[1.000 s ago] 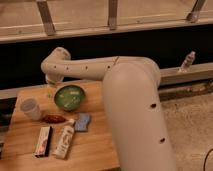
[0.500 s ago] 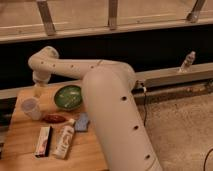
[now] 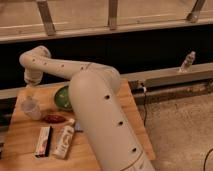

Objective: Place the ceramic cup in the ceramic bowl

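Observation:
The ceramic cup [image 3: 31, 109] is small, pale and handleless, and stands upright near the left edge of the wooden table [image 3: 22, 150]. The ceramic bowl [image 3: 62, 98], glossy green inside, sits to the right of the cup; my arm covers its right part. My gripper [image 3: 30, 91] hangs at the end of the white arm directly above the cup, well above its rim. The cup looks free on the table.
A red-brown packet [image 3: 54, 119] lies in front of the bowl. A white printed tube [image 3: 65, 141] and a dark-sided white box [image 3: 43, 141] lie nearer the front. A small bottle [image 3: 187, 61] stands on the ledge at far right. My bulky arm covers the table's right side.
My arm has swung left: the gripper moved from beside the bowl to above the cup. The cup and bowl have not moved.

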### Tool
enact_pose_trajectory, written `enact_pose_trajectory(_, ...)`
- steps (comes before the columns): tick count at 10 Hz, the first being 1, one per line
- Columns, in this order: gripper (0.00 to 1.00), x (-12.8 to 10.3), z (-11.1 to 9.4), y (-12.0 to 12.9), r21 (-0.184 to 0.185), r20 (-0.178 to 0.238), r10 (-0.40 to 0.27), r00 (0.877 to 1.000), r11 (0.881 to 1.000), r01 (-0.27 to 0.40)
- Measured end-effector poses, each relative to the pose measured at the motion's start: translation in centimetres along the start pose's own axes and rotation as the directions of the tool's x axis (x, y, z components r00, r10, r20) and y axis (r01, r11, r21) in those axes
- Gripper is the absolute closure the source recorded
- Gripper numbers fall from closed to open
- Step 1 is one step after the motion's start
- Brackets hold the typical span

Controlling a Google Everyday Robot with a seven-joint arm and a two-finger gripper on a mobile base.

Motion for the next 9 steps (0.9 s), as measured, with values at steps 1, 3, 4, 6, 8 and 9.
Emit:
enact_pose_trajectory(1, 0.20, 0.5, 0.5, 0.4, -0.016, -0.002, 0.010, 1.000, 1.000, -0.010)
enact_pose_trajectory(3, 0.20, 1.9, 2.0, 1.3, -0.048, -0.008, 0.041, 0.999, 0.998, -0.042)
enact_pose_trajectory(4, 0.20, 3.1, 3.3, 2.1, -0.075, -0.011, 0.069, 0.998, 0.995, -0.069)
enact_pose_trajectory(6, 0.22, 4.4, 4.8, 3.1, -0.114, -0.010, 0.102, 0.995, 0.988, -0.103)
enact_pose_trajectory(8, 0.38, 4.4, 4.9, 3.5, -0.127, -0.004, 0.101, 0.995, 0.987, -0.101)
enact_pose_trajectory(9, 0.47, 4.3, 5.0, 3.7, -0.132, -0.003, 0.096, 0.995, 0.987, -0.096)
